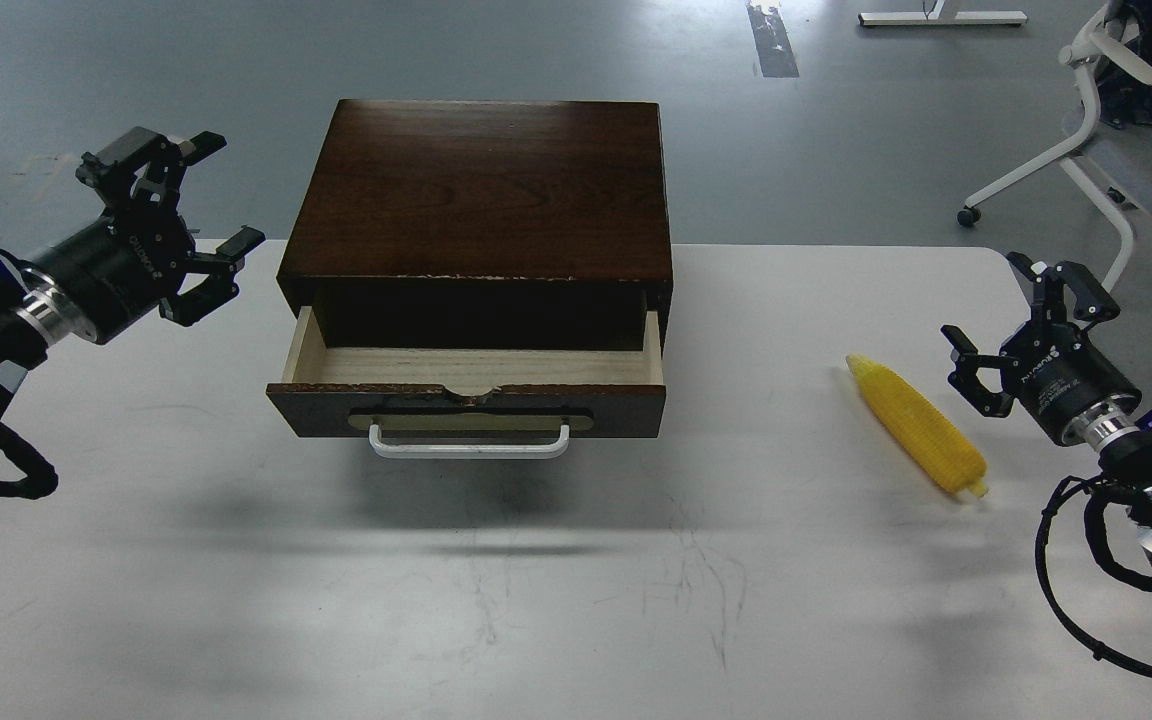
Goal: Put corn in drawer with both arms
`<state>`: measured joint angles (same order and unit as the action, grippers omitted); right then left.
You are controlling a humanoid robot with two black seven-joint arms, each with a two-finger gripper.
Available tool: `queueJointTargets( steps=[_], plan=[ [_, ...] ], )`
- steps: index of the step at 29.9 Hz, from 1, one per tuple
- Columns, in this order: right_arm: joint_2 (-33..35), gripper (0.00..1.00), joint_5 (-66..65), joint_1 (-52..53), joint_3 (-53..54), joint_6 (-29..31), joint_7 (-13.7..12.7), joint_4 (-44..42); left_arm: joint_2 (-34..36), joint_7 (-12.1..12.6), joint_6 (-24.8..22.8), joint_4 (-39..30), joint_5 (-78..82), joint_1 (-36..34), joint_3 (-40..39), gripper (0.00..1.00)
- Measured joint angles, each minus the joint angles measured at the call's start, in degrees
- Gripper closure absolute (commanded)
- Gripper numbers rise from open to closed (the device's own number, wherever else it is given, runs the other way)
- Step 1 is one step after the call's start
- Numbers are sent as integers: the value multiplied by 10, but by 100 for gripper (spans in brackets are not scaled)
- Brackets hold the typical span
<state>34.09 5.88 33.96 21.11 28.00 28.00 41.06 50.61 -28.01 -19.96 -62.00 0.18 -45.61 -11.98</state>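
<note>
The drawer (466, 372) sits partly open at centre frame; the corn (918, 424) lies free on the tabletop (576, 600) at right. My right claw (1011, 335) beside it looks spread, probably wide enough. I'd grip mid-ear, across the taper. The left claw (206, 215) hovers open.

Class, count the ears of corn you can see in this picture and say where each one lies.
1. The corn lies on the white table, right of the open drawer, beside the right gripper. The drawer's back is hidden.
</note>
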Motion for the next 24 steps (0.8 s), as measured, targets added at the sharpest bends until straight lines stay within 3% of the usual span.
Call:
queueJointTargets(
  steps=[5,13,24],
  plan=[
    [-1,0,-37,7,0,0,0,4,-47,0,-10,38,-6,47,-82,2],
    [40,0,-125,43,-6,0,0,48,-52,0,-52,40,-5,53,-93,1],
    [126,0,-563,197,-128,0,0,60,-51,0,-60,37,-5,53,-95,1]
  ],
)
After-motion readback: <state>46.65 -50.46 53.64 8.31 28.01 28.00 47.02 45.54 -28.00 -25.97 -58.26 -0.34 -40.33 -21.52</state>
